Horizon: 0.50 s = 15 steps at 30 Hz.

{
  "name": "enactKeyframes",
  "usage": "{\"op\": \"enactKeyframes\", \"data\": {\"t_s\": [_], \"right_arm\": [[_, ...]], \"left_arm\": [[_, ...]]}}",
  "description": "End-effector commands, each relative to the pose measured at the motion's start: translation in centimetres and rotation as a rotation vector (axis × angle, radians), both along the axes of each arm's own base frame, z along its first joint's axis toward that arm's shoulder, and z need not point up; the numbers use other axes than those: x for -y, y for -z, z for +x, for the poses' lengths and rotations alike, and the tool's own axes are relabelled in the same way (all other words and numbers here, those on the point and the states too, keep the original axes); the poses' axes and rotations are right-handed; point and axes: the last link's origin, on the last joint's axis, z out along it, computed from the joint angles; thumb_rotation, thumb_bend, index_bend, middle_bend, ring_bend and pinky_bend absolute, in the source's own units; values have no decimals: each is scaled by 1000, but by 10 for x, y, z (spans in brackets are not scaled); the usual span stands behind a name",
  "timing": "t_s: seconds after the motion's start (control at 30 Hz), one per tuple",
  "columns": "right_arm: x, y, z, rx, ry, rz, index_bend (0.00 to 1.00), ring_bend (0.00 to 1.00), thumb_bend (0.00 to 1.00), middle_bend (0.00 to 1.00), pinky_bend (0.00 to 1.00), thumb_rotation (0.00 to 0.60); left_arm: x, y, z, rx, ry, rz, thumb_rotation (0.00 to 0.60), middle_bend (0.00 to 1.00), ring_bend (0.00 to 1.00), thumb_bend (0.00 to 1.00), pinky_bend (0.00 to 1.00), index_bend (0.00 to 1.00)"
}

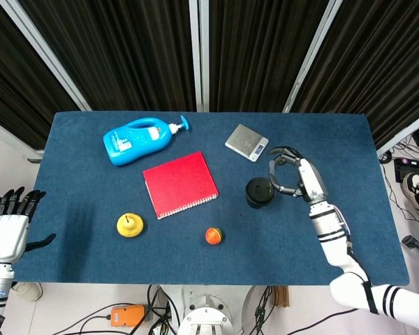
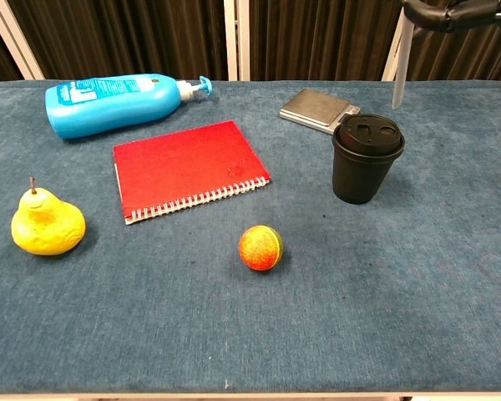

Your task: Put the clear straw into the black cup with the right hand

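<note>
Across the blue cloth-covered table point(image 1: 91, 209): a blue plastic pump bottle point(image 1: 141, 139) lying at upper left, a red spiral-bound notebook point(image 1: 180, 184) at centre, a yellow pear point(image 1: 130, 225) at lower left, a small orange-red ball point(image 1: 213, 235) below centre, a flat silver scale point(image 1: 247, 142) just above the cup. Nothing between straw and lid. Right of centre, upright, the black lidded cup point(image 2: 367, 159). Above it, at the upper right of the chest view, the right hand point(image 1: 297, 179), fingers curled around the clear straw point(image 2: 399, 63), hanging nearly vertical, tip apart from the lid. At far lower left of the head view, the left hand point(image 1: 8, 230), fingers spread, holding nothing.
</note>
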Motion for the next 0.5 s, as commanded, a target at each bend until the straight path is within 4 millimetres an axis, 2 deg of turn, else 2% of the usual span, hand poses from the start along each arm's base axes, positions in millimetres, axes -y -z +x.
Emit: {"op": "enactKeyframes", "data": {"t_s": [0.03,0.5], "right_arm": [[-1,4,-1,-8,-3,10,732,276,689,380,420,600],[-1,17,-2,-22,-13,35,732,276,690,380,420,600]], "left_arm": [[0,0,0,-1,0,1,600,136,23,24,0,140],[1,1,-2,2,-7,3,600,136,23,24,0,140]]}}
